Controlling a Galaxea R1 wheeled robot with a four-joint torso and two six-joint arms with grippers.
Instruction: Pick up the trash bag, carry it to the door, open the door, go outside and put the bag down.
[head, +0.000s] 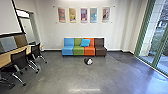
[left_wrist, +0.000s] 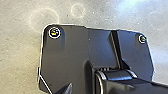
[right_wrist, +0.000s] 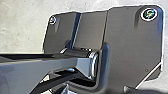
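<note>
- Left pincer (left_wrist: 98, 88): at the robot's base plate, grey floor (head: 107, 77) around the plate's edge. Cannot tell if spread or pressed together.
- Far left of the head view: pale wood tabletop (head: 23, 51) along the side; dark mesh chairs (head: 18, 58) on bright metal legs stand beside it.
- Ahead, against the back wall: couch (head: 79, 51) of four sections, reading blue, green, orange, brown. Blue cushion (head: 85, 42) leans on its back, where green meets orange.
- Above couch: five coloured prints (head: 84, 15) in a row on the pale wall.
- Bag (head: 88, 61): small roundish bundle, dark with a white patch. Lies on bare floor just in front of couch, nearest the orange section. Well apart from either pincer, out ahead of both; in the grip of neither.
- Right side: tall glass (head: 158, 37) in green frames, daylight and greenery beyond; bluish glare on the floor near it.
- Right pincer (right_wrist: 95, 88): also at the base plate; its two tips look spread, bare gap between.
</note>
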